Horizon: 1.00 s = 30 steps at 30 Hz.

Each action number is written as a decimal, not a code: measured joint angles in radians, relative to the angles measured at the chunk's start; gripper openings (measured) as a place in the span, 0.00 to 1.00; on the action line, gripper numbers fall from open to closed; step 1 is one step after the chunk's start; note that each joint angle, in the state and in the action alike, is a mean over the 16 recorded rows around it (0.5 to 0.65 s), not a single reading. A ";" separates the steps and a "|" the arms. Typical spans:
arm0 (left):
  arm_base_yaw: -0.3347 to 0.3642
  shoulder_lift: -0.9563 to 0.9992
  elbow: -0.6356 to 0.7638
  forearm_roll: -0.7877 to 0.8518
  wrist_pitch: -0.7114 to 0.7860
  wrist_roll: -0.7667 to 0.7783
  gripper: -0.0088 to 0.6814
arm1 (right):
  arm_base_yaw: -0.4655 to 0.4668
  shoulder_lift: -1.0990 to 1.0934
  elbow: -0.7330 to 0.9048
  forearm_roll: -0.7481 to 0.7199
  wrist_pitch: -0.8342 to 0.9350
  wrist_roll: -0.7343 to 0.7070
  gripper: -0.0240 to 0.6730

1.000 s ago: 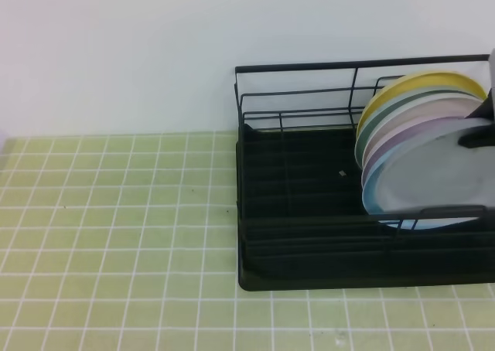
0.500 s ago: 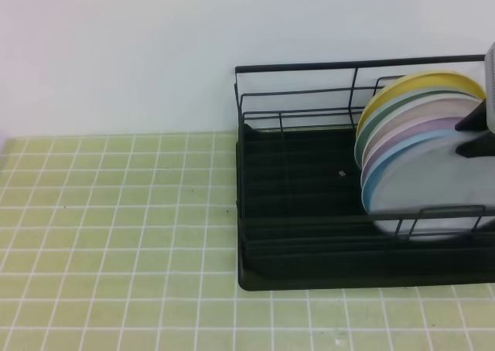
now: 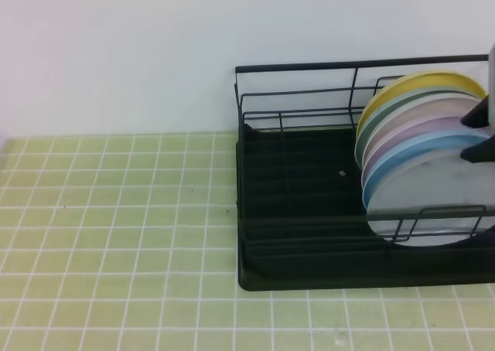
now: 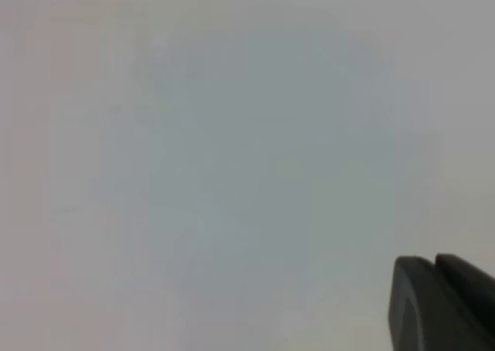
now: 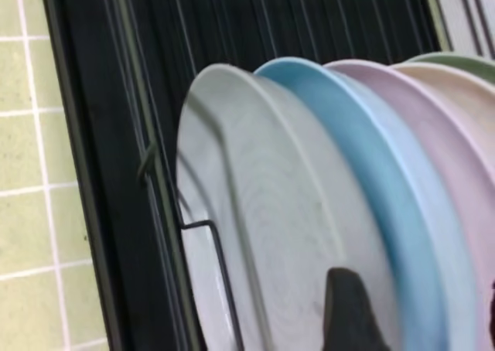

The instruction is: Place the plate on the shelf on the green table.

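The round pale grey plate [image 3: 433, 200] stands on edge at the front of the stack in the black wire dish rack [image 3: 309, 212], near the right edge of the yellow-green tiled table [image 3: 116, 212], so I judge the placing done; only drawing my arm clear is left. My right end effector [image 3: 479, 134] has its fingers apart, straddling the plate's upper rim (gripping nothing, by the look of it). My left end effector [image 4: 445, 304] is closed on nothing. I count six plates, one rack.
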 joint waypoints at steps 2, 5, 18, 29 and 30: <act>0.000 0.000 0.000 0.000 0.000 0.002 0.01 | 0.000 -0.009 0.000 -0.006 0.002 0.006 0.56; 0.001 0.000 0.000 0.001 0.000 0.002 0.01 | 0.000 -0.026 -0.001 -0.016 0.007 0.021 0.57; 0.001 0.000 0.000 0.002 0.001 0.002 0.01 | 0.000 -0.189 -0.003 -0.028 0.017 0.190 0.37; 0.001 0.000 0.000 0.003 0.002 0.023 0.01 | 0.000 -0.388 -0.003 0.298 0.071 0.425 0.07; 0.001 0.000 0.000 0.003 0.002 0.025 0.01 | 0.000 -0.400 -0.003 0.342 0.089 0.439 0.06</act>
